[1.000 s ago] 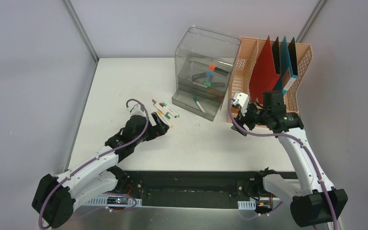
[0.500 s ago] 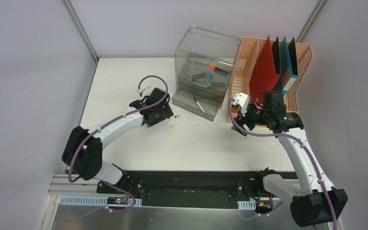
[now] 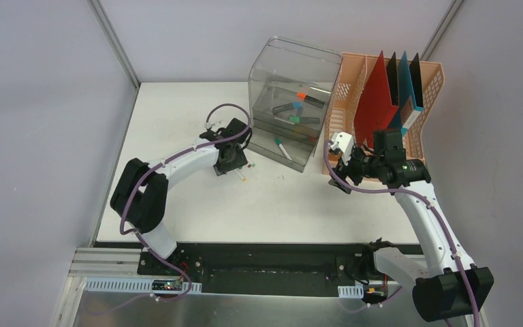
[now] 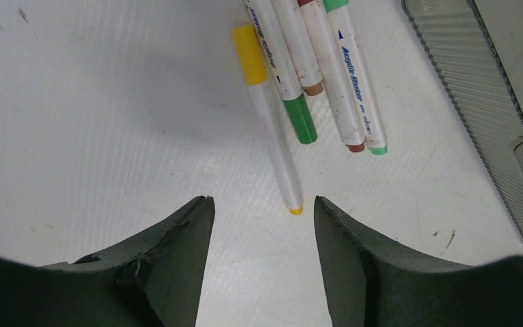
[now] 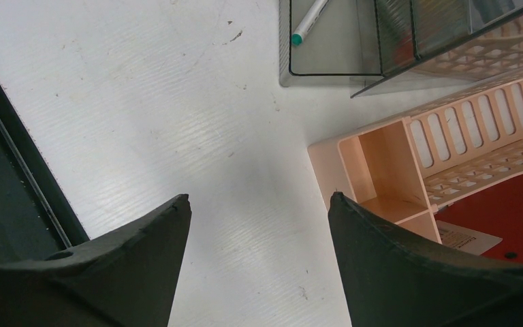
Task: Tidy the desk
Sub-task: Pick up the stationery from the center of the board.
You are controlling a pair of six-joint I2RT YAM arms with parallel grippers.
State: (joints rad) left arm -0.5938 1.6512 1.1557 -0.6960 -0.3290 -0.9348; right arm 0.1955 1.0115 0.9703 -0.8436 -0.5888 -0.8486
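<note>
The left pincer (image 4: 262,204) hangs low over the white desk (image 4: 88,109), its jaws apart at a middling width with nothing between them. Just ahead of the gap, nearer the right finger, lies the tip of a yellow-capped marker (image 4: 272,150). Beyond it, packed side by side, are a green-capped marker (image 4: 301,117) and three more markers (image 4: 334,75). To this pincer's left the desk is bare and open; to its front right the ribbed lip of a clear tray (image 4: 463,95) closes in. The right pincer (image 5: 259,197) is spread wide and empty above bare desk. The black front rail (image 5: 13,177) runs at its left, and a corner of the peach file rack (image 5: 354,157) stands just ahead on its right. Farther on, a teal-capped marker (image 5: 310,20) lies in the tray. Only the overhead view shows the whole clear organizer (image 3: 293,68) above that tray, the red folder (image 3: 374,102) upright in the rack, and the broad bare desk beyond the left arm. In that view the left pincer's fingers are hidden under its wrist.
</note>
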